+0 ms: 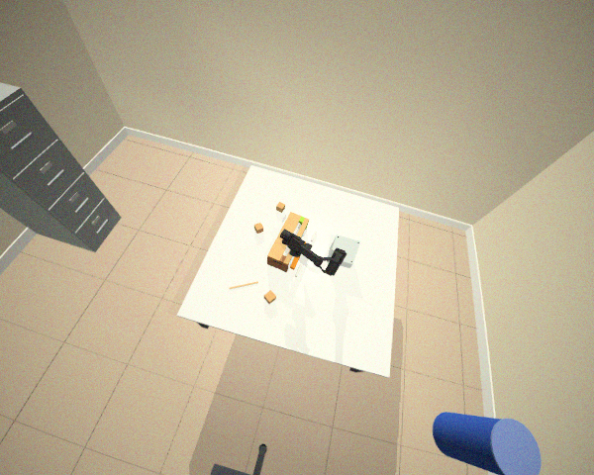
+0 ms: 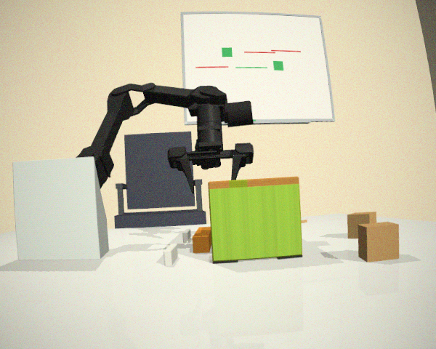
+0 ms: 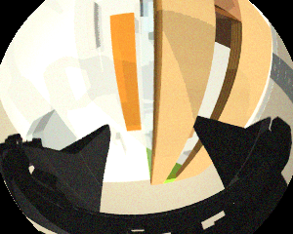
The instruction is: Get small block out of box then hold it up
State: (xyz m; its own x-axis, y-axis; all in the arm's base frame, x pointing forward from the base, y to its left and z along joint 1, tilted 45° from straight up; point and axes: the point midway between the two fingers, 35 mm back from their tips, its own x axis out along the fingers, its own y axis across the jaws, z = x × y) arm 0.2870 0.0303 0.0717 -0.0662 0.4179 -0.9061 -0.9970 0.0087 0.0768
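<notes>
The box stands upright on the table, with wooden top strips, a long slot between them and a bright green end. My gripper is open and empty, pointing down at about the height of the box top. In the wrist view its fingertips are on either side of the box's front top edge. An orange bar lies on the table along the clear front. The small block cannot be made out for certain; the arm and top strips hide much of the shelf.
A pale grey box stands on the arm's side. Low white pieces lie before the clear front. Two wooden cubes lie behind the box. Another cube and a thin stick lie beyond its brown end.
</notes>
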